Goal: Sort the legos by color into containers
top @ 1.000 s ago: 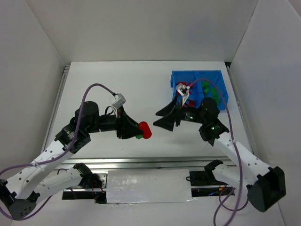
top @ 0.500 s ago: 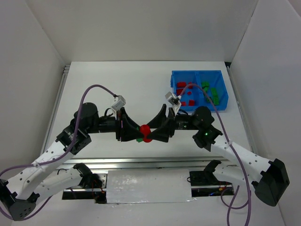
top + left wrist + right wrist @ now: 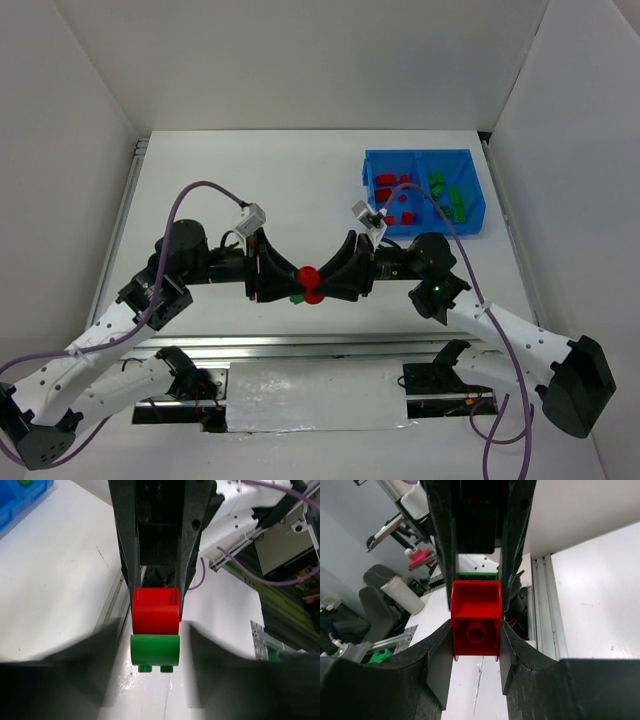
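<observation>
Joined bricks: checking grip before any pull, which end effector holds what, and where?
Left end effector: nothing, its fingers open around the green brick; right end effector: red brick, by its sides.

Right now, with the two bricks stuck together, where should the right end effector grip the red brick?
Pinch the red brick by its two flat side walls, coming from the right, opposite the left end effector open around the green brick. Its hollow underside faces that way, leaving both walls exposed.

Red brick (image 3: 311, 283) joined to green brick (image 3: 297, 296), held aloft.
</observation>
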`<state>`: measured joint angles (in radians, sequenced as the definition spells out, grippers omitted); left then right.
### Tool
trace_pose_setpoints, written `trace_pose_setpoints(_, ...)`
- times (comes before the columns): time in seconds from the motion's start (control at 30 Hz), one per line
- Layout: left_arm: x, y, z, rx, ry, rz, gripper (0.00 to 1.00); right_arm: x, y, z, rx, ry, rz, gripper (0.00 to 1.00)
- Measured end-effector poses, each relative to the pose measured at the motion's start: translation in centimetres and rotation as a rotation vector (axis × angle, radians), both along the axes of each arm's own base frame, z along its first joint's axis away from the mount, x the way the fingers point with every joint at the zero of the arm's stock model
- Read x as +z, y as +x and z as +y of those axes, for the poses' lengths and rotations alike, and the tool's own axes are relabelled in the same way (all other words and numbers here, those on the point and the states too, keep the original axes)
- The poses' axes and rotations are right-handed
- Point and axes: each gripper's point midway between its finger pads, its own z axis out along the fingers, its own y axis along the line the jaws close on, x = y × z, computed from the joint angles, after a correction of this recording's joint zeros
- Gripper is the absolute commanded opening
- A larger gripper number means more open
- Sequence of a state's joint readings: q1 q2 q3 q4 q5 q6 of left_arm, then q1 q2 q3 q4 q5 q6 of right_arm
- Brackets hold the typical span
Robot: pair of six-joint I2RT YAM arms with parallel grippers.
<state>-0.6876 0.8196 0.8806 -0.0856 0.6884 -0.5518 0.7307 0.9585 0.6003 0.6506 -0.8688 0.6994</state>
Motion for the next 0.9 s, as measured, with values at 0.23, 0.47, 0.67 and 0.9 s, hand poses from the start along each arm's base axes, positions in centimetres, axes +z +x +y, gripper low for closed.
trace_pose_setpoints(0.23,0.1,0.4,0.0,0.026,-0.002,-0.004,0.96,-0.3,0.1,-0.2,-0.024,0.001,0.008,0.0)
trace_pose_setpoints(0.47,0.8,-0.5,0.7,0.016,-0.033,-0.041,0.76,1.0,0.3,-1.0,-0.08,0.019,-0.035,0.0)
trace_pose_setpoints(0.67,0.7,-0.5,0.2,-0.016,-0.039,-0.045,0.58,1.1,0.4,-0.9,-0.082,0.017,-0.038,0.0)
trace_pose_setpoints(0.9,0.1,-0.2,-0.2,-0.025,-0.023,-0.026,0.0,0.9,0.5,-0.8,-0.074,0.012,-0.027,0.0)
